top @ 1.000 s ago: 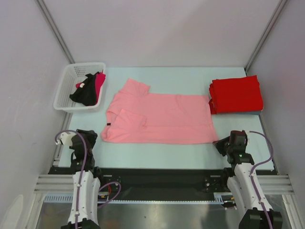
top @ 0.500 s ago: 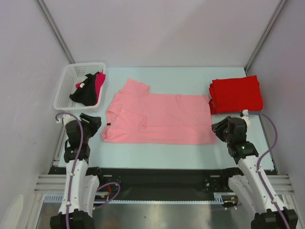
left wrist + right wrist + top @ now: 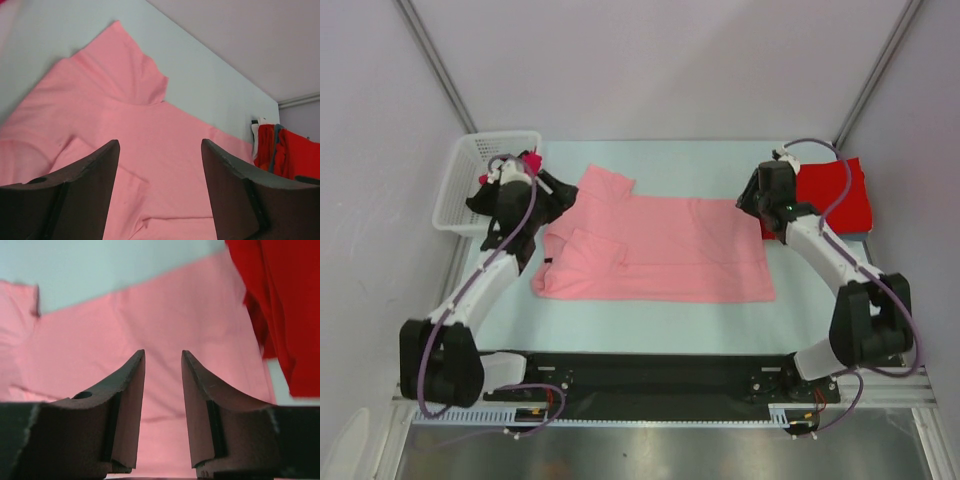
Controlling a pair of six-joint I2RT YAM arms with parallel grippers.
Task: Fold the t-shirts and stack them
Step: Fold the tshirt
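Note:
A light salmon pink t-shirt (image 3: 655,250) lies spread on the pale table, partly folded lengthwise, its collar to the left. It also shows in the left wrist view (image 3: 150,145) and the right wrist view (image 3: 160,330). A stack of folded red t-shirts (image 3: 830,195) sits at the back right; it shows in the left wrist view (image 3: 295,155) and the right wrist view (image 3: 285,305). My left gripper (image 3: 563,195) is open and empty, above the shirt's far left sleeve (image 3: 160,145). My right gripper (image 3: 745,200) is open and empty, above the shirt's far right corner (image 3: 163,356).
A white lattice basket (image 3: 485,180) at the back left holds black and magenta cloth (image 3: 505,190), partly hidden by my left arm. Grey walls close in the back and sides. The black rail (image 3: 650,370) runs along the near table edge.
Both arms have reached from the near corners of the pink shirt to its far corners, the left to the far sleeve, the right to the far hem corner. The shirts have not moved.

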